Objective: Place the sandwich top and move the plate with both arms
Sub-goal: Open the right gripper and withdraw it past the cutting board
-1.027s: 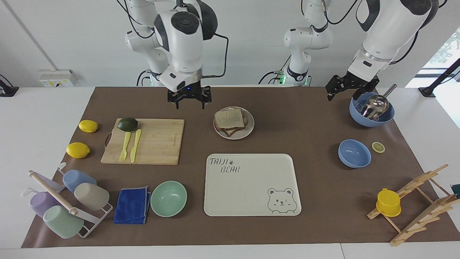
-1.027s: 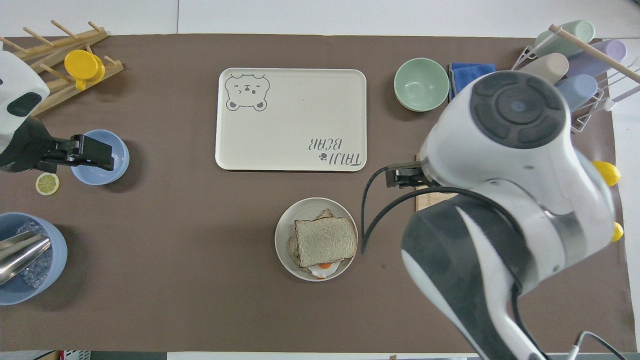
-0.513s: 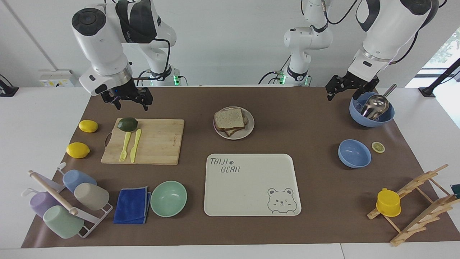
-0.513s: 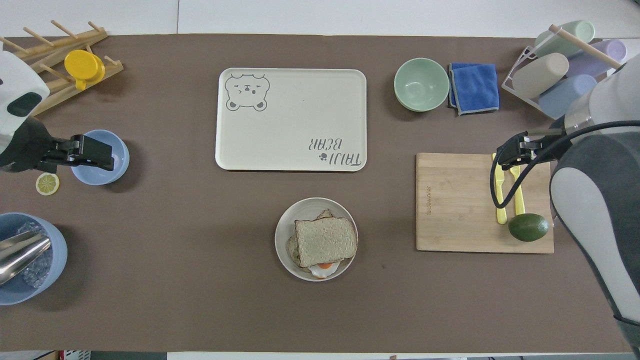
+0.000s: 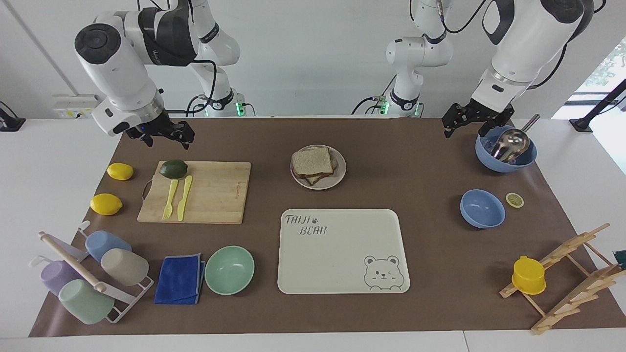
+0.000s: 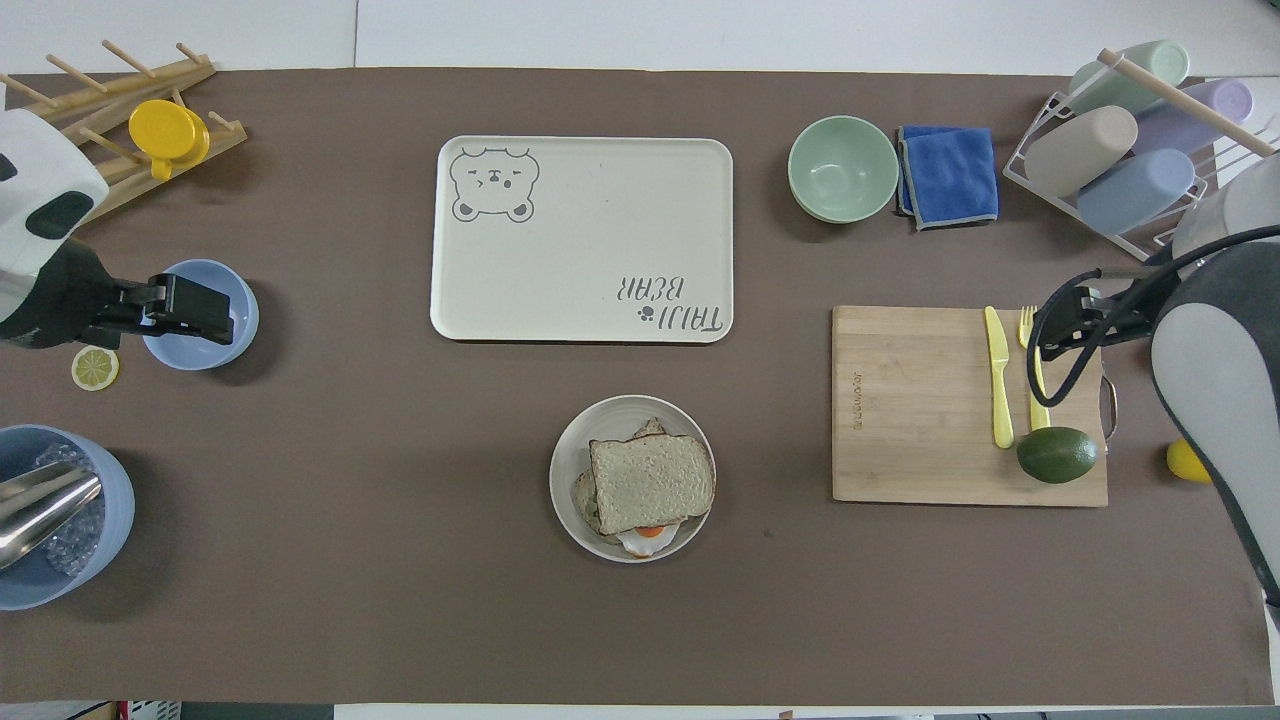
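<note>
The sandwich top [image 5: 311,160] lies on the stacked sandwich on the small round plate [image 5: 341,175], near the robots at mid table. In the overhead view the slice [image 6: 650,482] covers the stack, with fried egg peeking out at the plate's [image 6: 566,472] near edge. My right gripper [image 5: 165,141] hangs open and empty, raised over the cutting board; overhead its cable crosses the yellow fork. My left gripper [image 5: 464,128] is open and empty, raised beside the big blue bowl; overhead it [image 6: 205,312] covers the small blue bowl.
The bear-printed tray [image 5: 342,274] lies just farther out than the plate. The cutting board [image 5: 215,195] with avocado [image 5: 173,168], fork and knife is toward the right arm's end, with the mint bowl [image 5: 229,270] and cup rack. Blue bowls [image 5: 482,209] and a wooden rack are toward the left arm's end.
My right arm has swung away from beside the plate toward its own end of the table, ending over the cutting board. The left arm has barely moved.
</note>
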Motion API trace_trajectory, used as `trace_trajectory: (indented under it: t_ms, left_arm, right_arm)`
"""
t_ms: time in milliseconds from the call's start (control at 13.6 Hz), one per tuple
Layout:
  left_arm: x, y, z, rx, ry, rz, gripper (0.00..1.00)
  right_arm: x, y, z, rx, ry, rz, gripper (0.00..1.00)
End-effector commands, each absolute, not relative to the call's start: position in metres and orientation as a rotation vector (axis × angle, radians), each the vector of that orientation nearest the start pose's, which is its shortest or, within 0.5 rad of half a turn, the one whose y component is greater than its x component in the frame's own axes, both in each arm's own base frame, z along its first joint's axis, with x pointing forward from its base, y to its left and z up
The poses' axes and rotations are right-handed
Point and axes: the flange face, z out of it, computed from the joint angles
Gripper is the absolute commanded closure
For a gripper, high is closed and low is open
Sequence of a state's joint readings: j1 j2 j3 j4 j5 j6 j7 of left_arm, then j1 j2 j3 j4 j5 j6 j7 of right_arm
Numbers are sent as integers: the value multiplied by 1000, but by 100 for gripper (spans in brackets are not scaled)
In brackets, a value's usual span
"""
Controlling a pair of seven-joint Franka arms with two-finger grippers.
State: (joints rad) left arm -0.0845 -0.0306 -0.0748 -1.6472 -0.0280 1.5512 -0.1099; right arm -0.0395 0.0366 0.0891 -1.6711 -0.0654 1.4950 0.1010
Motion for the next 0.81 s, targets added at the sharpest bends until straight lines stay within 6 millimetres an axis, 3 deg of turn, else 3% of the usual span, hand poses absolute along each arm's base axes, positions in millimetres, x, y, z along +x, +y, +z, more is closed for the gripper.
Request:
trace_trajectory:
  t_ms: [0,147,293,367,733]
  left_arm:
    - [522,-92,604,-3150,88,74,0]
    - [522,-94,605,-3150,92,71,0]
    - [522,-94,605,-3150,95,74,0]
    - [522,-94,604,-3151,100,79,0]
    - [522,-92,605,-3153,95,77,0]
  right_arm:
    - [531,19,558,-3190,14,302,0]
    - [526,9,556,-3182,-3,286,0]
    - [535,4,557,-3180,16,240,0]
    - [535,-8,554,-3176,50,253,0]
    - [535,-13,553,-3148,78,261,0]
